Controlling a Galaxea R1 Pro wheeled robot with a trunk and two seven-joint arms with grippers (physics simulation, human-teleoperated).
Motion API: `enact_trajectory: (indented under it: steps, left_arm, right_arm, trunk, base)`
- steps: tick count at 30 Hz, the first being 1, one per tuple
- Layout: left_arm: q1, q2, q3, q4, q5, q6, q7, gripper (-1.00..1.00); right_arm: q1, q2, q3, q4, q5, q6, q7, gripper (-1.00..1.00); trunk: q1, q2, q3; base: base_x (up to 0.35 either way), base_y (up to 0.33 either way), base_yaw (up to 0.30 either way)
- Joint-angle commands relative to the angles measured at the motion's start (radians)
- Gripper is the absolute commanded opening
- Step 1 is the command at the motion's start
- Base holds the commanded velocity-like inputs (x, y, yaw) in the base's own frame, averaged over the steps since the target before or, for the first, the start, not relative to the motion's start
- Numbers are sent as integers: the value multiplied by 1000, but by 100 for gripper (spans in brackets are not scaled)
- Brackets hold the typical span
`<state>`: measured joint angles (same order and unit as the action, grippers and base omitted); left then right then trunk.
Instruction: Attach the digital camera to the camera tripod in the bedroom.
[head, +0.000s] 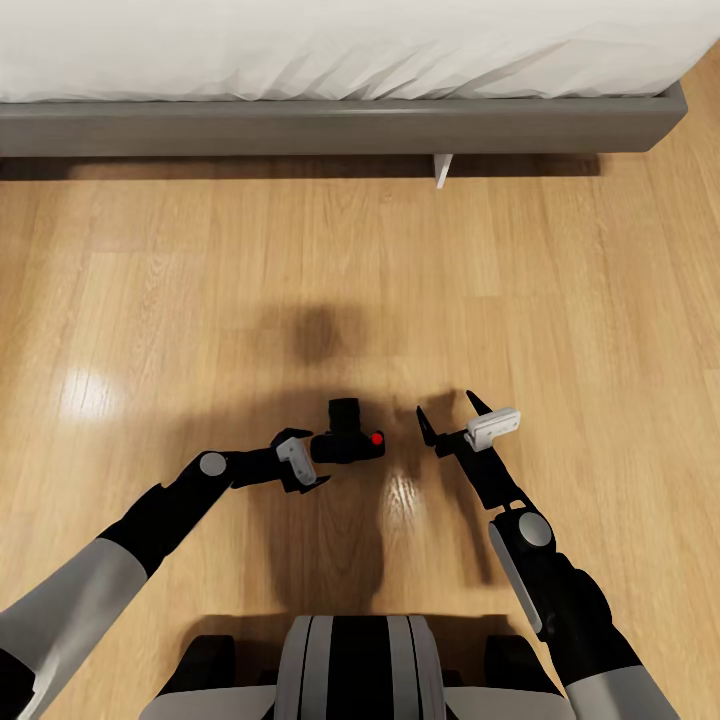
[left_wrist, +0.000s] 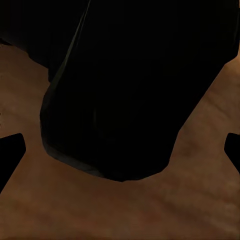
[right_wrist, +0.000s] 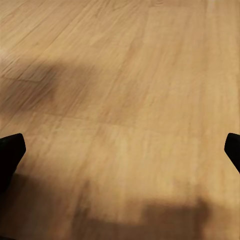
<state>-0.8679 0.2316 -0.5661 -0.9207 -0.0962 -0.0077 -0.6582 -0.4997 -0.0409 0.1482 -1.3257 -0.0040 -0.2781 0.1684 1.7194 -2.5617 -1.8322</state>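
My left gripper (head: 318, 468) closes on the digital camera (head: 350, 437) above the wood floor (head: 200, 300); my right gripper (head: 448, 412) hangs open just right of it, well away from the bed (head: 340, 125).

Head view looks steeply down at the wood floor (head: 200, 280); both wrist views sit close above it.

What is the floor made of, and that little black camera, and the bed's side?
The floor looks like pale wood planks with a shiny coat: grain, seams and bright glints. The camera seems matte black plastic, hardly shining, with a glossy red button. The bed frame is a dull, even grey, maybe fabric or painted board; I can't tell which.
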Motion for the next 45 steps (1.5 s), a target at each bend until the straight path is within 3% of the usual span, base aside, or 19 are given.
enact_trajectory:
  steps: [1,15,27,45]
  left_arm:
    - [-1,1,-1,-1,-7,-1,-1,100]
    - [0,-2,0,-1,-7,0,3,100]
    - [0,-4,-1,1,-7,0,103,100]
    - [0,-5,-1,1,-7,0,121,100]
  right_arm:
    - [0,-1,1,0,-1,-3,2,100]
    - [0,-1,1,0,-1,-3,2,100]
    - [0,-1,1,0,-1,-3,2,100]
    - [0,-1,1,0,-1,-3,2,100]
  trunk:
    - [0,0,0]
    - [0,0,0]
    - [0,0,0]
    - [0,0,0]
  base:
    - [0,0,0]
    - [0,0,0]
    - [0,0,0]
    - [0,0,0]
